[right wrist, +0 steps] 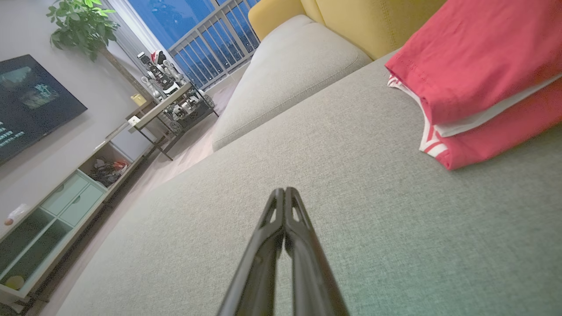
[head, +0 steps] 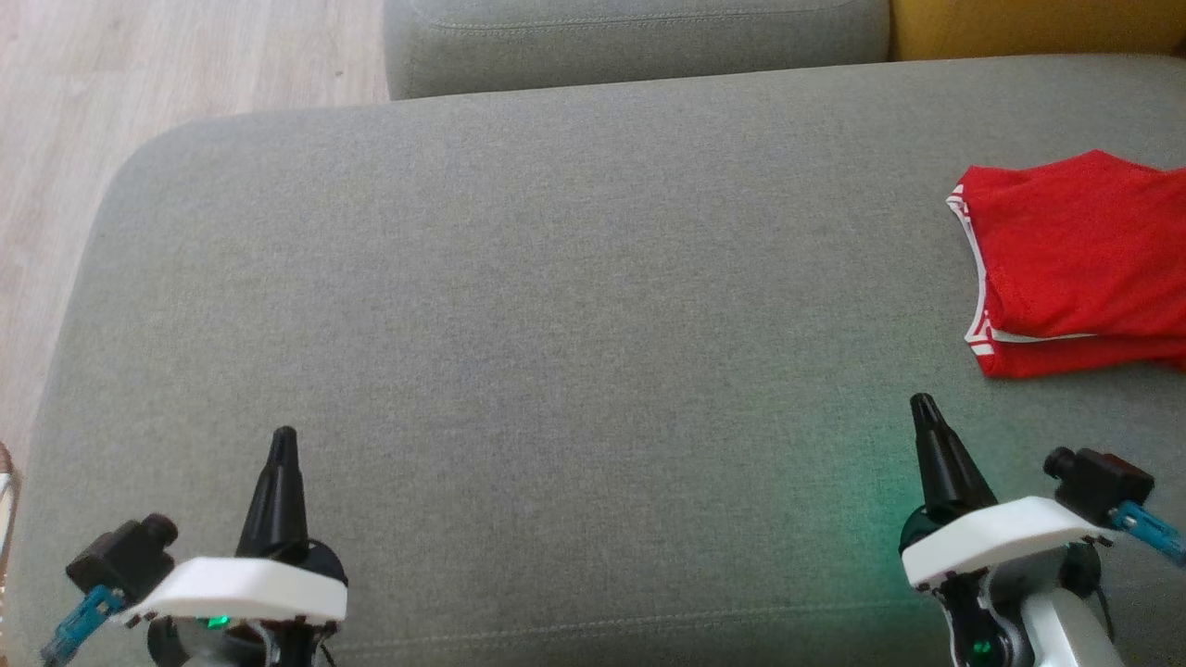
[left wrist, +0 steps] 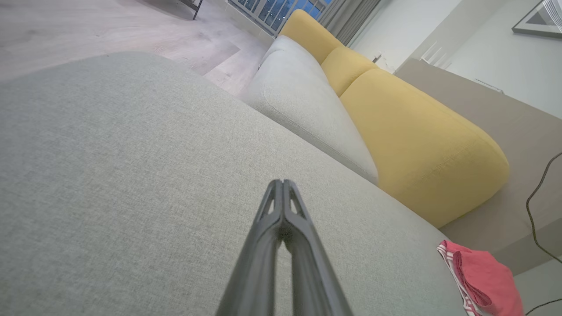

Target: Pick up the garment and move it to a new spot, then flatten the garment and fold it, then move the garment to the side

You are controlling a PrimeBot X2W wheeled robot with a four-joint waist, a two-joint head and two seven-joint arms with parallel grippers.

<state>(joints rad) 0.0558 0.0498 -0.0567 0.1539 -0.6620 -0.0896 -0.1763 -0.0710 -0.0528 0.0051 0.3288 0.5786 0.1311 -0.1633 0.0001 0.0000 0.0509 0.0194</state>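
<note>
left tool [head: 283, 435] and right tool [head: 922, 403], fingers together, empty, over grey sofa seat [head: 556, 278]; folded red garment [head: 1075, 259] near right tool

1 garment [head: 1075, 259]. 2 grippers: L gripper [head: 283, 435], R gripper [head: 921, 400]. 2 grey cushions [head: 519, 324], 3 yellow cushions [left wrist: 421, 145]. 1 TV [right wrist: 30, 96], 1 plant [right wrist: 81, 24].

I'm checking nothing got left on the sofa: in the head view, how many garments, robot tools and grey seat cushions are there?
Folded red fabric garment with white trim: 1
Black two-fingered tools, both shut (left tool, right tool): 2
Grey fabric seat cushions (near cushion, far cushion): 2
Total: 5
</note>
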